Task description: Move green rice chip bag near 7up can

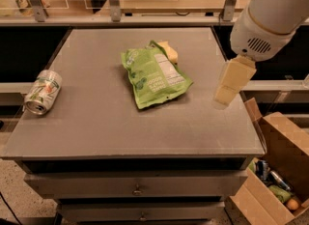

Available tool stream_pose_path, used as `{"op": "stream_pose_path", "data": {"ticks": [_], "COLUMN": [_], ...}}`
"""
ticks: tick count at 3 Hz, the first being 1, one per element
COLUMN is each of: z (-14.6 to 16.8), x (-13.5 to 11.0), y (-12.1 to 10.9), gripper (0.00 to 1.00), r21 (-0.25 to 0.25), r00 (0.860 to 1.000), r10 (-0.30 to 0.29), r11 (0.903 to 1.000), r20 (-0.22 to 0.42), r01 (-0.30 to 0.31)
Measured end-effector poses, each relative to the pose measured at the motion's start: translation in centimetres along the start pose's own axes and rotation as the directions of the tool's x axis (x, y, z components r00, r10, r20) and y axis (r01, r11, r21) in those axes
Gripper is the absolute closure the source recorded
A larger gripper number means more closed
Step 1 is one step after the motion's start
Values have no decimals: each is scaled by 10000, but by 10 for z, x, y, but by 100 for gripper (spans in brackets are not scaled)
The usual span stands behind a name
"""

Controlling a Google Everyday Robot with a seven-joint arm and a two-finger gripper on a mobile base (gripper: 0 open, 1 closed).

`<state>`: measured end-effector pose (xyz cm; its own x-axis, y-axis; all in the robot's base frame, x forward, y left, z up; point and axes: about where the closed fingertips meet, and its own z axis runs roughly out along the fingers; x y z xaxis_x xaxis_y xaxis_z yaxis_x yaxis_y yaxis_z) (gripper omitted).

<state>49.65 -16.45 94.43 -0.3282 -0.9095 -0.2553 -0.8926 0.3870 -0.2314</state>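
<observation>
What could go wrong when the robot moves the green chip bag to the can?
The cream gripper hovers at the right edge of the grey table, away from the crinkly light-green chip bag. The pale-yellow sponge block sits against its far edge and might get dragged along. The silver-green can lies sideways near the left edge; a bump could roll it off.
</observation>
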Motion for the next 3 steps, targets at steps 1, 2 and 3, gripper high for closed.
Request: {"op": "stream_pose_path", "data": {"ticks": [1,2,3], "z": [38,74,109], "x": [-30,-53,-69], "y": [-2,1,6], "gripper": [0,0,0], "r21": [-569,-1097,-1862], "r00": [9966,9869,9731], "r10": [809,1600,2194], "r11": [9952,9815,9612], "r20": [147,208,703], "r01": [-799,-1568,-2033]}}
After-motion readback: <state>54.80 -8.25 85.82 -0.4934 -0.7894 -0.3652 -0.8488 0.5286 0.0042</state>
